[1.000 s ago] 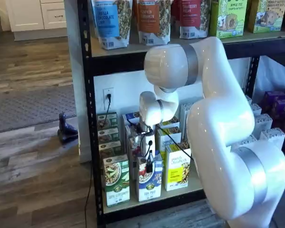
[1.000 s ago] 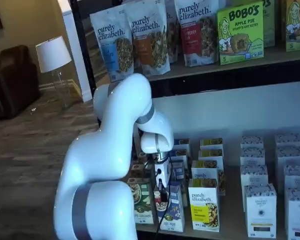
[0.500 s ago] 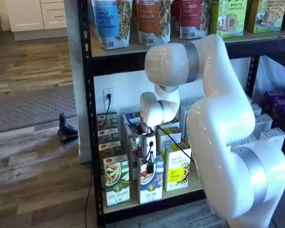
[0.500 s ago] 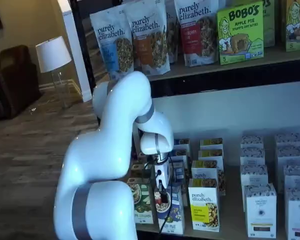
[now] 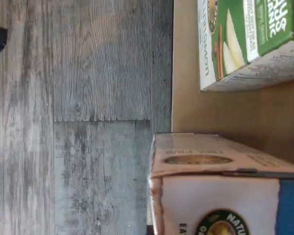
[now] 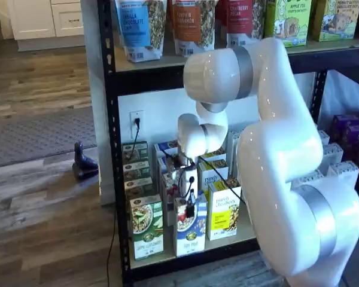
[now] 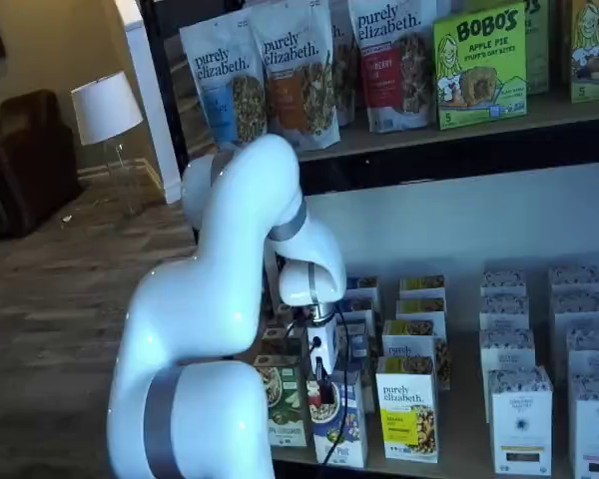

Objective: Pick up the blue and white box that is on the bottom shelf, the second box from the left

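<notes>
Blue and white box (image 6: 189,230) stands at the front of the bottom shelf (image 6: 185,254), between a green-and-white box (image 6: 146,230) and a yellow box (image 6: 224,215). The claw (image 6: 189,203) has its fingers closed on its top edge, gripping it so it can be lifted out.
</notes>
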